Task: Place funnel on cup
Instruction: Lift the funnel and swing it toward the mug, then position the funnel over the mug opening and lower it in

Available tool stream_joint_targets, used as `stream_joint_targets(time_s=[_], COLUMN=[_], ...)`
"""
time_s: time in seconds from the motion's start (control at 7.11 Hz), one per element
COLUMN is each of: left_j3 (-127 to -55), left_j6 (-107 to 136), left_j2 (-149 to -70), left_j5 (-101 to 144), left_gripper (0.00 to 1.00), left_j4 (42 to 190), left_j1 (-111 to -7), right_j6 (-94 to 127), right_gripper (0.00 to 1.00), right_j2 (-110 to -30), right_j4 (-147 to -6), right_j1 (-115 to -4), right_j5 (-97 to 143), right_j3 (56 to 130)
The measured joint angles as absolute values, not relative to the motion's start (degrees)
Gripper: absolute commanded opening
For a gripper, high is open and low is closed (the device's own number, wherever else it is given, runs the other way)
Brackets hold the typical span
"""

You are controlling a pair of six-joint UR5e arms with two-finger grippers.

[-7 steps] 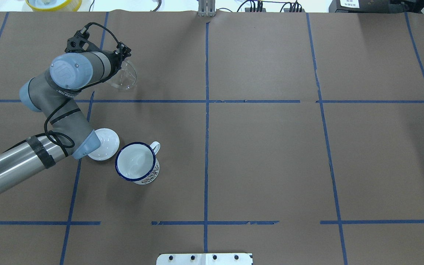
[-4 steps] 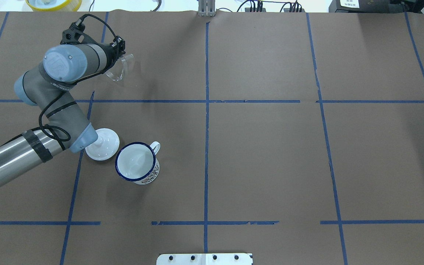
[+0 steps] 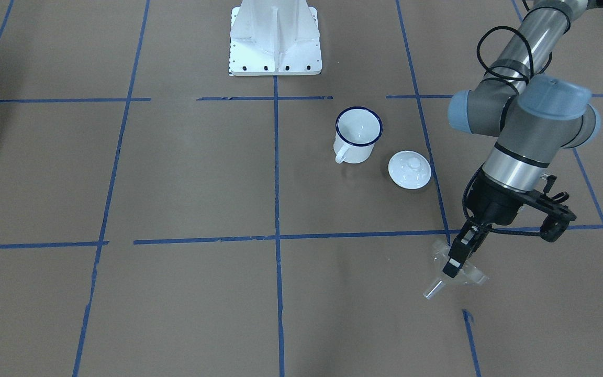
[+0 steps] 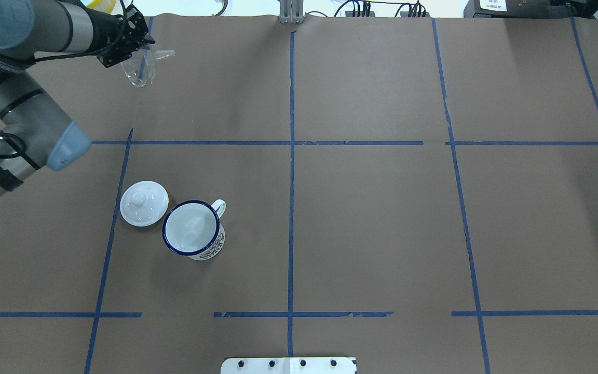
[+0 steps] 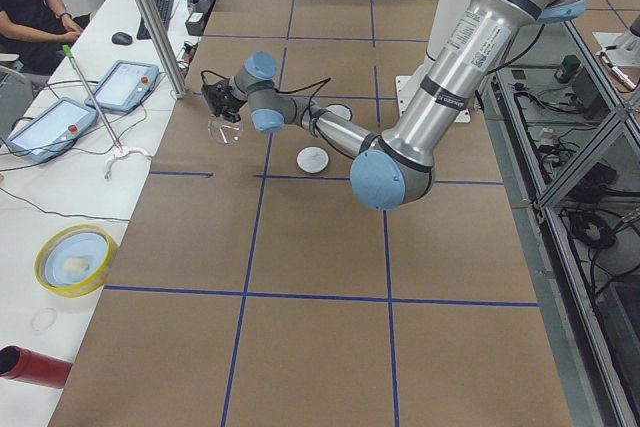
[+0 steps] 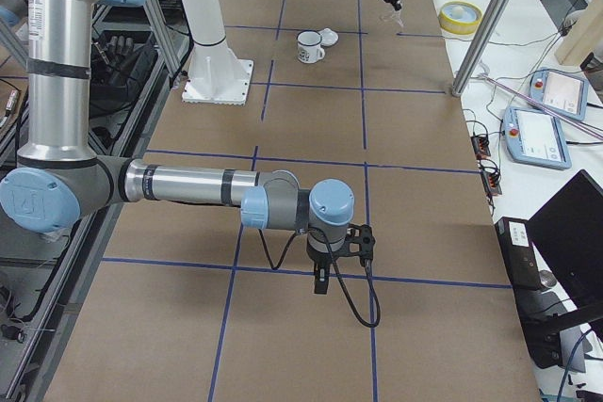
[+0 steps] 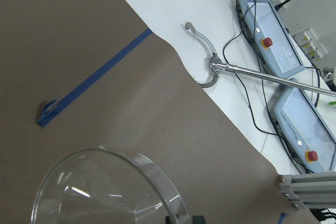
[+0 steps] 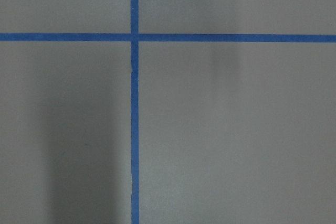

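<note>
The left gripper (image 3: 451, 268) clamps the clear funnel (image 3: 470, 276) (tilted, stem toward the frame's lower left), well apart from the blue-rimmed white mug (image 3: 358, 137) and the knobbed white lid (image 3: 410, 169) just beside it.

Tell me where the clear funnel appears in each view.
Front-facing: funnel lower right.
Overhead: funnel top left.
Exterior left: funnel upper left.
Exterior right: funnel top, right of centre.
Left wrist: funnel bottom left.
Right wrist: not in it.
Landmark: the white lid, in all four exterior views.

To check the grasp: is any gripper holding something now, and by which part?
The left gripper holds the funnel by the edge of its cone bowl. No object is seen at the right gripper.
</note>
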State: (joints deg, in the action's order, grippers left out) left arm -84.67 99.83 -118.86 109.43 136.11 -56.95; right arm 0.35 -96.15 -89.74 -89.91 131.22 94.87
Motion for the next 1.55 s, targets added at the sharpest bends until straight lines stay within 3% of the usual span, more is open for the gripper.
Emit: stream_joint_targets(time_s=[0.42,0.84,1.13,1.55], left_j3=[-105.1,-122.8,-125.9,-121.5], left_j6=[87.1,74.3,72.3,72.0], left_j2=[-111.6,-112.7,-119.6,-129.9], left_j5=[118.7,117.3,107.2,97.2], left_gripper=[0.0,0.0,0.0,0.0], left_j4=[118.1,87.3,68.5,53.4], left_j1=[-60.9,-55.3,-44.3,-33.2], right_j6=[0.4,0.4,0.4,0.3], right_gripper=[1.0,1.0,1.0,1.0], right_j2=[-96.1,-96.1,-96.1,-96.1], right_j4=[-89.7,-89.7,-89.7,-89.7], right_j1=[-89.9,-89.9,-89.9,-89.9], right_j5=[131.2,131.2,131.2,131.2], right_j3=[94.9,94.9,94.9,94.9])
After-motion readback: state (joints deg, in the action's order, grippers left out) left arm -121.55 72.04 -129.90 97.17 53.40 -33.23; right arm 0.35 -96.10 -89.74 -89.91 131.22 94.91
